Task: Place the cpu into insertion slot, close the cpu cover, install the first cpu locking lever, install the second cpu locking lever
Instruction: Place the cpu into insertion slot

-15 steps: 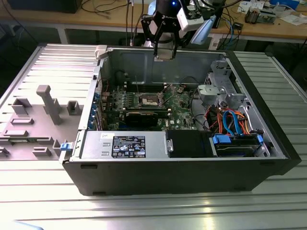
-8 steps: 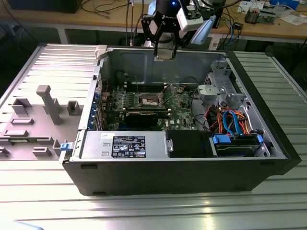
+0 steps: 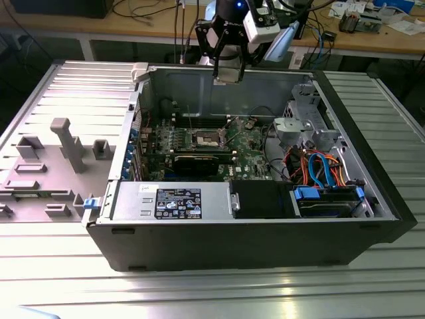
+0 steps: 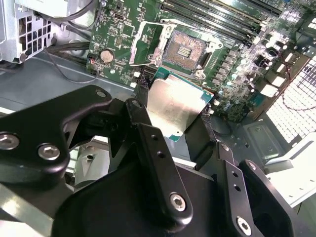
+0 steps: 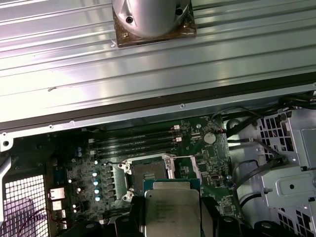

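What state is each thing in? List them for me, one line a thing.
insertion slot: empty, contacts exposed.
cpu cover: swung open, off the insertion slot.
cpu: gripped by its edges, in the air, not seated in the insertion slot.
gripper: shut on the cpu.
computer case: lying on its side, open on top.

The gripper [image 4: 173, 117] is matte black in the second wrist view; its flat links [image 4: 158, 158] have rounded ends, with silver screws [image 4: 177, 201] at the pivots. In the exterior view a blue light [image 3: 236, 6] glows at twelve o'clock of the black wrist [image 3: 222, 33]; a white box [image 3: 259, 23] sits at three o'clock; the silver cpu hangs at six o'clock.
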Available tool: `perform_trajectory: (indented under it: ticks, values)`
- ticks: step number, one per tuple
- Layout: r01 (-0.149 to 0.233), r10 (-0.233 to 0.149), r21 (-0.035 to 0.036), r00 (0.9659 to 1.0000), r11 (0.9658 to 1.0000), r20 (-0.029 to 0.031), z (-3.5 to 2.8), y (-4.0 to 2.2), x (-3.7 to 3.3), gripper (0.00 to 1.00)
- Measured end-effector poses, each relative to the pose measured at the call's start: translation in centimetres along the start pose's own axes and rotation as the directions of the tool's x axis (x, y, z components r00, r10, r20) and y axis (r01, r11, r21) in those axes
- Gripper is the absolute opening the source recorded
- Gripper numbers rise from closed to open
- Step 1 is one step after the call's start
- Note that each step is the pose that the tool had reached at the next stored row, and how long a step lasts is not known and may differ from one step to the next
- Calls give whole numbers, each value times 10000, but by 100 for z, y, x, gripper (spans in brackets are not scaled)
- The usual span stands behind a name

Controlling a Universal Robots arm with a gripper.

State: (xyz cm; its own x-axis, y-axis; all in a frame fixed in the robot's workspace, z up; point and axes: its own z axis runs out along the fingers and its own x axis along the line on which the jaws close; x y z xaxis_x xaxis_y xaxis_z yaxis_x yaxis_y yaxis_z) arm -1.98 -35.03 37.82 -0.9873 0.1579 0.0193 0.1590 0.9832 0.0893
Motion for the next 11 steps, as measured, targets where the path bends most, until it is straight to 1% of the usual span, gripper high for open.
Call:
perform_trajectory:
  ticks: [11]
  values:
    - [-79,79,-1,10000,10000,7,1,0,0,55]
